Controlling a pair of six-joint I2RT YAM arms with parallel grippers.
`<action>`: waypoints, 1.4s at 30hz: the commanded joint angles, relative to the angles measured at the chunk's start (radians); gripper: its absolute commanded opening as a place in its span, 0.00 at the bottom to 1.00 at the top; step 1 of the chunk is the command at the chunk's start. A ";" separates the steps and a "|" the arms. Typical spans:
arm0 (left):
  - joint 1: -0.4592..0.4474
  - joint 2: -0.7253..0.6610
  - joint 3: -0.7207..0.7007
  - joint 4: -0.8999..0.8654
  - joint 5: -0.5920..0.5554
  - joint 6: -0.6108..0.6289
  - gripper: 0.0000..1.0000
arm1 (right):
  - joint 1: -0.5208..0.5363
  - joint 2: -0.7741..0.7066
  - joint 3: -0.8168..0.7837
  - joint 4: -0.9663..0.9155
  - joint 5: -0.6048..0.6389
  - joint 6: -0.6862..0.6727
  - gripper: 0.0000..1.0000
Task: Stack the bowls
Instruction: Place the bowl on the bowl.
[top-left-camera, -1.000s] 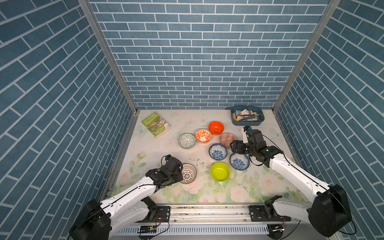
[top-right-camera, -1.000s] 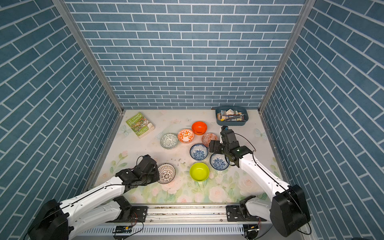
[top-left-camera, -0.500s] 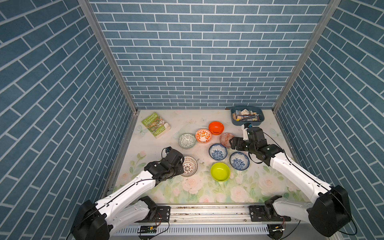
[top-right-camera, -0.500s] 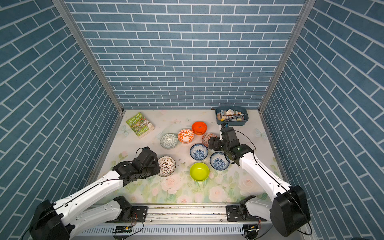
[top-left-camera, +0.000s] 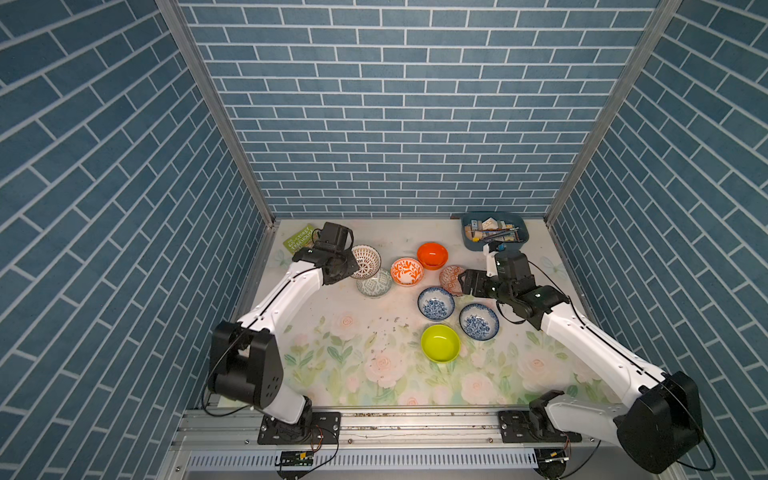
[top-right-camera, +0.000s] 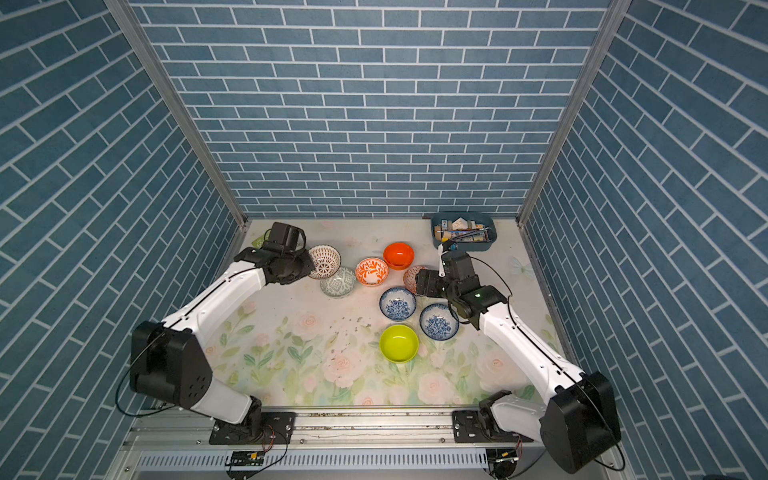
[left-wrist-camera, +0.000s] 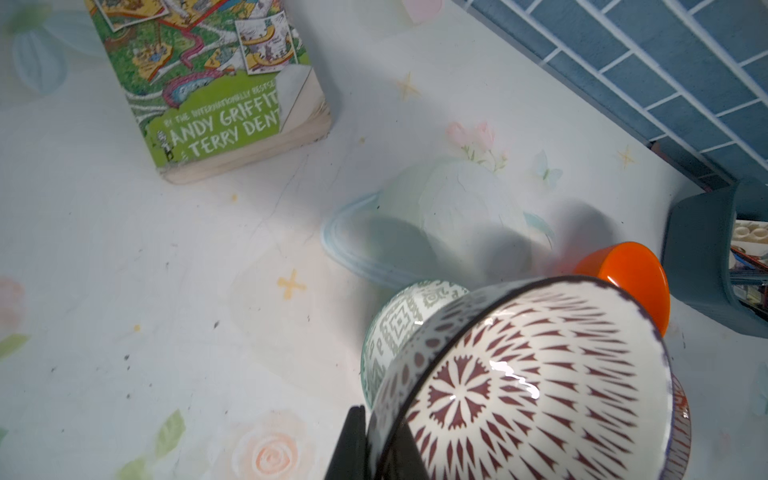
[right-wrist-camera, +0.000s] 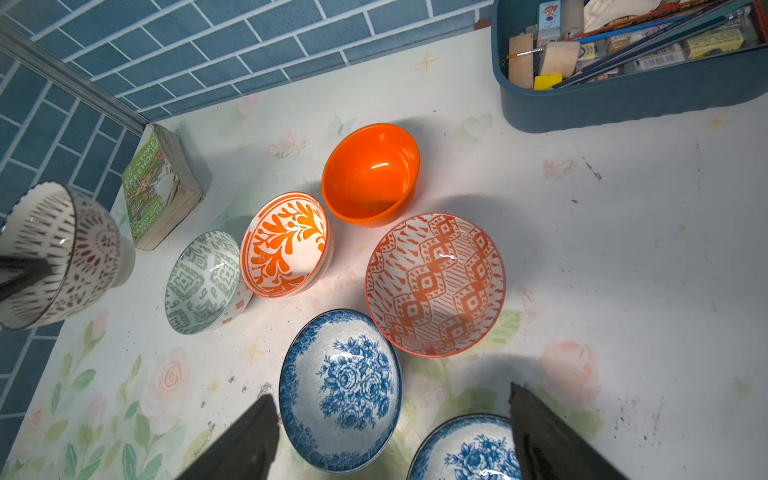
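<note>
Eight bowls (top-left-camera: 440, 343), none nested yet, cluster mid-frame over the floral worktop (top-left-camera: 332, 374), the right tool (right-wrist-camera: 390, 392) gapes empty at centre right, and the left tool (top-left-camera: 348, 266), clamped on the tilted lattice bowl (top-left-camera: 365, 261) rim just upper left of the grey-green bowl (top-left-camera: 374, 284), could let it swivel and land crooked from that thin pinch.

plain orange bowl (right-wrist-camera: 370, 174), lime green bowl (top-left-camera: 440, 343), blue floral bowl (right-wrist-camera: 340, 388).
</note>
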 joint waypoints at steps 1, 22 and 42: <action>0.006 0.038 0.028 0.034 0.030 0.024 0.00 | 0.005 -0.018 0.011 -0.003 0.021 0.011 0.89; 0.031 0.081 -0.164 0.258 0.067 -0.056 0.00 | 0.006 0.010 0.013 0.021 0.000 0.011 0.89; -0.043 0.080 -0.220 0.373 0.091 -0.141 0.00 | 0.005 0.024 0.016 0.033 -0.009 0.013 0.89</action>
